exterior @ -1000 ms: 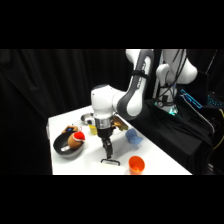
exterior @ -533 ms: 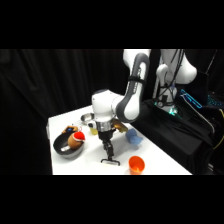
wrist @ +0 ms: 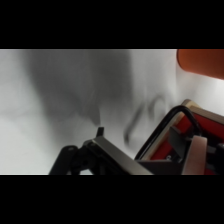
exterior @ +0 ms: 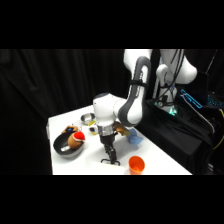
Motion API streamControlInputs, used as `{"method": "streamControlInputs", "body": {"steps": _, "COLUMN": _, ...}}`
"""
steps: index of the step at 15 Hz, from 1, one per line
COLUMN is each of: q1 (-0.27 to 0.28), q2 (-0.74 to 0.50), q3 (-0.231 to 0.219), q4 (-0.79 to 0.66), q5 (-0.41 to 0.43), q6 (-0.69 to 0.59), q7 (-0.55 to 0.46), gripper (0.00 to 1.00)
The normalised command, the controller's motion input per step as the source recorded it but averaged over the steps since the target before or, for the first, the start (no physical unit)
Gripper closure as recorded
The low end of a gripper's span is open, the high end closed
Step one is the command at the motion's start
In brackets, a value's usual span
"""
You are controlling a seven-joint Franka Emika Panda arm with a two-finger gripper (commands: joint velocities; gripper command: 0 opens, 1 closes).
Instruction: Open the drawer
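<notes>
In the wrist view the drawer [wrist: 192, 116] fills the lower right: a red face, a light cream rim and a thin black bar handle [wrist: 159, 131] curving across its front. My gripper [wrist: 148, 136] stands open low over the table, with one finger [wrist: 120, 156] left of the handle and the other finger [wrist: 197, 156] right of it, over the drawer. In the side view the gripper [exterior: 109, 159] reaches down to the table near its front edge and hides part of the drawer.
An orange cup [exterior: 136, 164] [wrist: 202, 62] stands just right of the gripper. A grey bowl [exterior: 69, 143] with orange and red items sits at the left. A metal cup [exterior: 87, 118] and a blue object [exterior: 134, 136] lie behind the arm.
The gripper has sunk slightly toward the table; nothing else has moved.
</notes>
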Motion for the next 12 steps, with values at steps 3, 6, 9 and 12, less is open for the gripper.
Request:
{"method": "streamControlInputs", "body": {"steps": 3, "q1": 0.072, "q2": 0.14, "q3": -0.017, "q4": 0.15, "q5": -0.085, "q6": 0.15, "q7": 0.00, "gripper": 0.00}}
{"method": "streamControlInputs", "body": {"steps": 6, "q1": 0.041, "q2": 0.17, "q3": -0.015, "q4": 0.16, "q5": -0.091, "q6": 0.16, "q7": 0.00, "gripper": 0.00}}
{"method": "streamControlInputs", "body": {"steps": 9, "q1": 0.012, "q2": 0.11, "q3": -0.014, "q4": 0.09, "q5": -0.097, "q6": 0.17, "q7": -0.01, "gripper": 0.00}}
{"method": "streamControlInputs", "body": {"steps": 12, "q1": -0.020, "q2": 0.00, "q3": -0.029, "q4": -0.04, "q5": -0.115, "q6": 0.20, "q7": -0.01, "gripper": 0.00}}
